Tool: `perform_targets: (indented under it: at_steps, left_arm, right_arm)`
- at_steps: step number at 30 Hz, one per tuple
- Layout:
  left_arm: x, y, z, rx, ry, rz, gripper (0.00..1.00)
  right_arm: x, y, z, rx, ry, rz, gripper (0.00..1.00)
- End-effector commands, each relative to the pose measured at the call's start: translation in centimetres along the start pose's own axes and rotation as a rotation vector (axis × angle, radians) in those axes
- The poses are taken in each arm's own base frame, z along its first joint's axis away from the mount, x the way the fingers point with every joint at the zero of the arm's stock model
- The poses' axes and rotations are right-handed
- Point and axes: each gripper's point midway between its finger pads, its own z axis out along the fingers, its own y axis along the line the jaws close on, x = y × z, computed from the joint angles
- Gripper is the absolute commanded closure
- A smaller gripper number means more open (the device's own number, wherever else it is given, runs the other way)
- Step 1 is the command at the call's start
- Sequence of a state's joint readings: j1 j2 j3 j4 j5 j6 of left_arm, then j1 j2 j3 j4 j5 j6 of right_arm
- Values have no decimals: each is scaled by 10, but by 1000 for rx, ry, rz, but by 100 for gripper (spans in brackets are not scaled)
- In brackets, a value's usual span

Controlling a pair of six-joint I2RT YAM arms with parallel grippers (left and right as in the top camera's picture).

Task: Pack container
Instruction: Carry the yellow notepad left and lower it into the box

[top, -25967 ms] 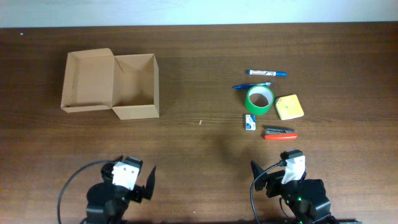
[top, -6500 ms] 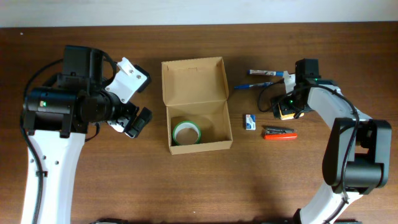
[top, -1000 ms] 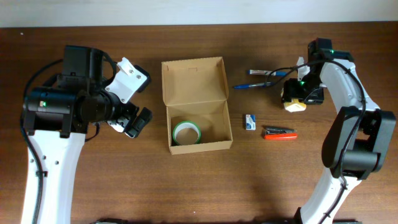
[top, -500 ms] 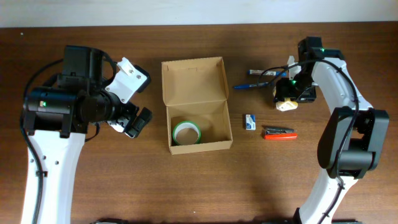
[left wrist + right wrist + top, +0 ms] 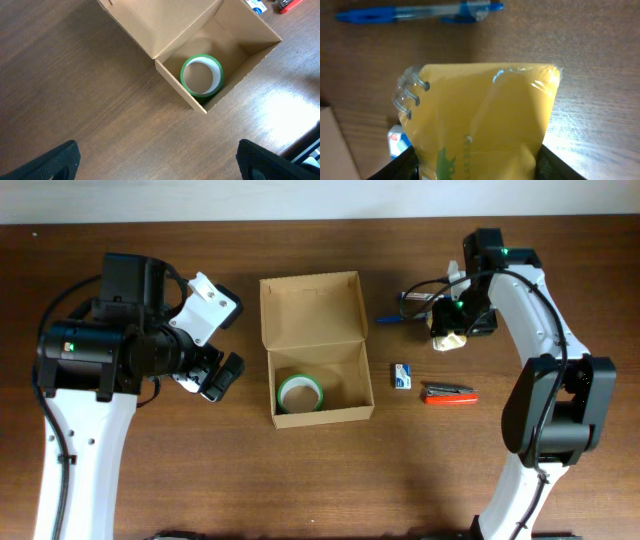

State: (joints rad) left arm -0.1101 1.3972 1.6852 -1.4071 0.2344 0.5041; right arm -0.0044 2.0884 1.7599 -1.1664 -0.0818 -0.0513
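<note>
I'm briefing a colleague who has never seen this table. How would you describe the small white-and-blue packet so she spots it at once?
Find the open cardboard box in the middle. Just right of it lies the packet, a red stapler beyond. It alone is squarish and white with blue; the stapler is long.

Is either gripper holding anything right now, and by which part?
The right gripper holds the plastic-wrapped yellow note pad, pinched across its two side edges at the end nearest the wrist. The left gripper is open and empty.
</note>
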Motion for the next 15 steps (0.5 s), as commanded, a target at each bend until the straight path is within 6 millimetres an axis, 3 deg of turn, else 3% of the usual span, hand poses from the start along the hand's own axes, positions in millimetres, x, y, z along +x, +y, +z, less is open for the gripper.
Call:
perform_targets:
  at_steps: [1, 8, 15]
  left_arm:
    - [-3, 0, -5, -7, -18, 16, 0]
    - [-3, 0, -5, -6, -18, 16, 0]
    - [-3, 0, -5, -7, -18, 16, 0]
  right_arm:
    - [-19, 18, -32, -20, -70, -28, 64]
    - [-25, 62, -100, -31, -125, -121, 64]
    - [-11, 129, -154, -62, -190, -237, 64]
